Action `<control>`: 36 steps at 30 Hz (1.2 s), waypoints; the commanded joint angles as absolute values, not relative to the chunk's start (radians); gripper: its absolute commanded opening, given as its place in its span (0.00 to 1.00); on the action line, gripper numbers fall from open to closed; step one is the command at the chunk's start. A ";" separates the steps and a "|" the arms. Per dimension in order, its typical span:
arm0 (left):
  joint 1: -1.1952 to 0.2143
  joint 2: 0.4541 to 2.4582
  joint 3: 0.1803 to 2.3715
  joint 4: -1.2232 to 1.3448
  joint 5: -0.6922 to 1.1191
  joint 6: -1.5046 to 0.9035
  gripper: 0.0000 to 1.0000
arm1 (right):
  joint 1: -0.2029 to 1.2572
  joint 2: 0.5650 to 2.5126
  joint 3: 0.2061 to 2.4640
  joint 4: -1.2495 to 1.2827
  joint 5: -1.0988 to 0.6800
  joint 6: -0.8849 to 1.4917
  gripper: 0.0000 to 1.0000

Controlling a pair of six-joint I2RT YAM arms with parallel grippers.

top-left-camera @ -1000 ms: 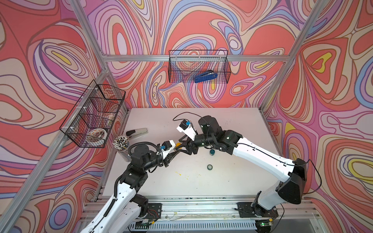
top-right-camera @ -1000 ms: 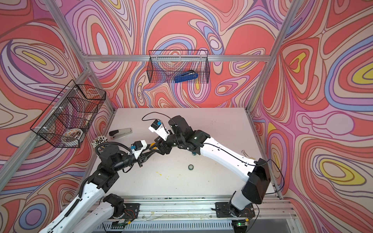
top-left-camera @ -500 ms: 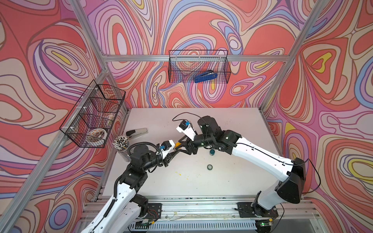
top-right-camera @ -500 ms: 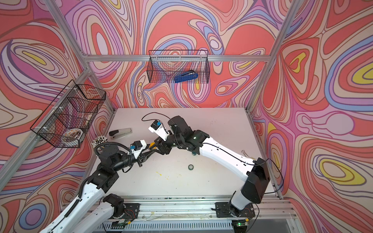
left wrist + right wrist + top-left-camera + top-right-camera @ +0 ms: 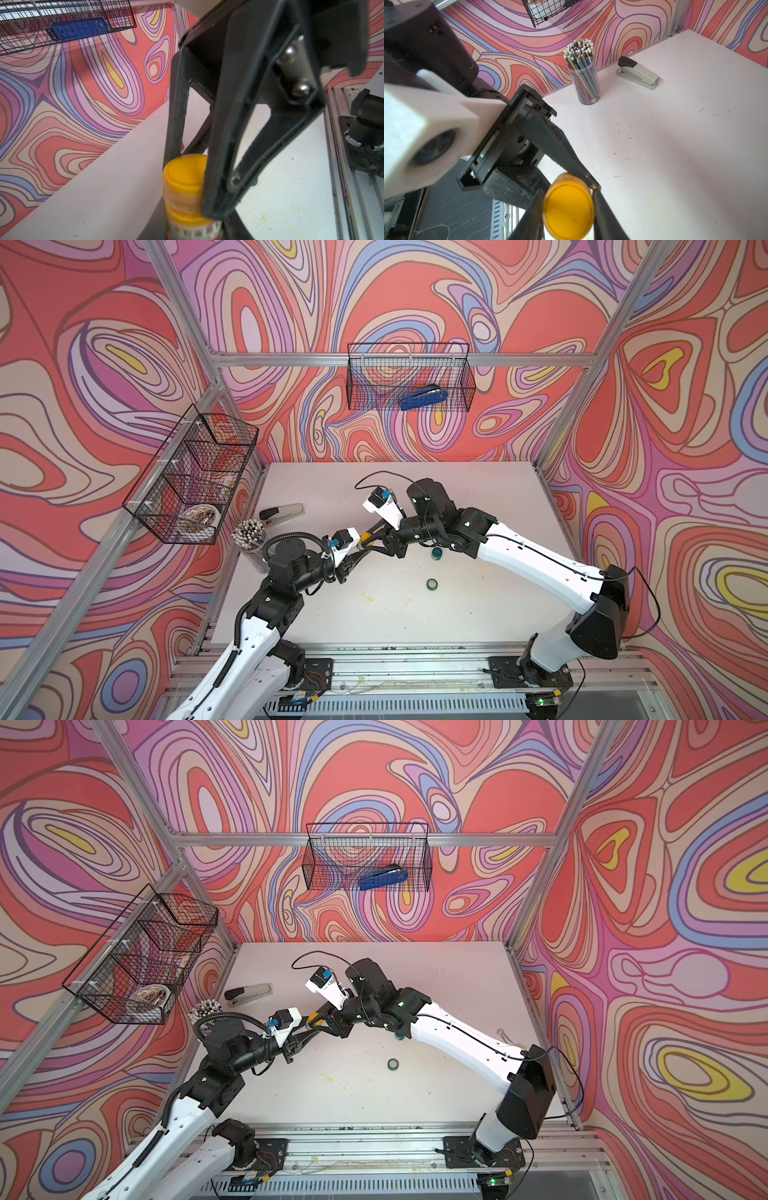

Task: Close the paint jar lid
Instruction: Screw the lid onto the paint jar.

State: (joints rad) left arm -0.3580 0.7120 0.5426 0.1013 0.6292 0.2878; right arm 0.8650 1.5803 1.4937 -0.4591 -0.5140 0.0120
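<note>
A yellow paint jar (image 5: 193,227) with a printed label is held in the air over the table's middle, with my left gripper (image 5: 360,547) shut on its body. The yellow lid (image 5: 568,212) sits on the jar's mouth. My right gripper (image 5: 568,214) comes from the opposite side, and its two black fingers (image 5: 239,145) press against the lid's rim on both sides. In both top views the two grippers meet tip to tip around the jar (image 5: 313,1016), which shows only as a small yellow spot.
A small teal jar (image 5: 437,552) stands under my right arm and a loose teal lid (image 5: 432,584) lies in front of it. A pencil cup (image 5: 584,76) and a grey stapler (image 5: 638,72) sit at the table's left. Wire baskets (image 5: 409,377) hang on the walls.
My right gripper's jaws have narrowed onto the yellow lid. Both arms stay almost where they were, and the left gripper keeps its hold on the jar.
</note>
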 commanded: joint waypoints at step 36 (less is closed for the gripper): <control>-0.398 0.884 0.551 0.511 0.161 0.439 0.24 | 0.970 1.661 1.506 -0.386 -0.007 0.508 0.75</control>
